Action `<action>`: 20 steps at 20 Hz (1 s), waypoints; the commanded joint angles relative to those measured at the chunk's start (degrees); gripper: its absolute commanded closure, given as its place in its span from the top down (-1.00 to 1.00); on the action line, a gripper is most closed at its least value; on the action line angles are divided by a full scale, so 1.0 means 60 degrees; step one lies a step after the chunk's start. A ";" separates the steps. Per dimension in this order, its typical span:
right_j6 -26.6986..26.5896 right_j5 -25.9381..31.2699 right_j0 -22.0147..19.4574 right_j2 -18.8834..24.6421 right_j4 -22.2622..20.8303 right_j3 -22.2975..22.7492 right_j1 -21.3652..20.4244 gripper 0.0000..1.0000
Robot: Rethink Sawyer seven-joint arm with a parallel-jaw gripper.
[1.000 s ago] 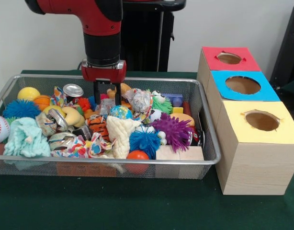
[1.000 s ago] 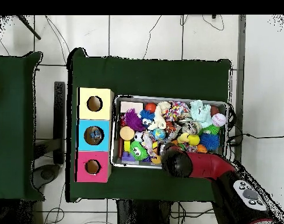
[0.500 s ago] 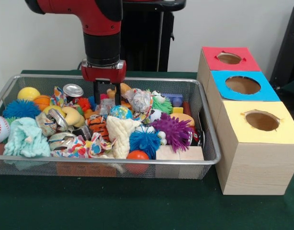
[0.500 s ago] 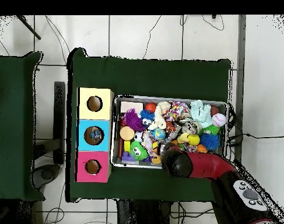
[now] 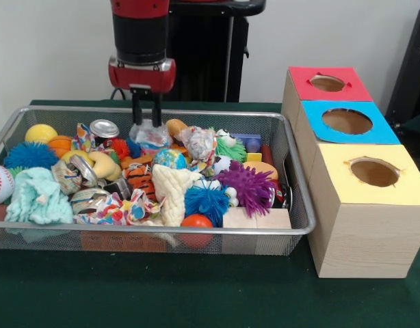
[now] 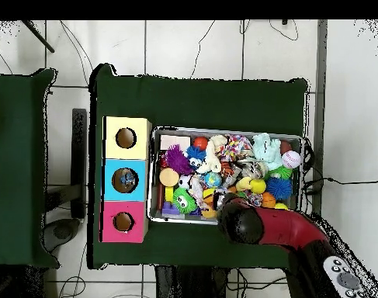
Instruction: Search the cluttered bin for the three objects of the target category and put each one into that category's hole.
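I see the gripper [image 5: 146, 121] clamped on a crinkled wrapper [image 5: 150, 134] above the bin [image 5: 292, 198]; overhead, my arm [image 6: 277, 229] hides it.

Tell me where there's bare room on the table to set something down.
The green tablecloth lies bare in front of the wire mesh bin and the three wooden boxes with holes. The overhead view shows another bare strip beyond the bin. The bin itself is crowded with toys, with the gripper above it.
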 commanded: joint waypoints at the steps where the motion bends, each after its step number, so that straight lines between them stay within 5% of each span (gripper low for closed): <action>1: -0.0186 0.1937 -0.0286 0.1116 0.1031 0.0672 -0.1691 -1.00; 20: 0.0471 0.1985 0.0399 0.0995 0.1849 0.1216 -0.2398 -1.00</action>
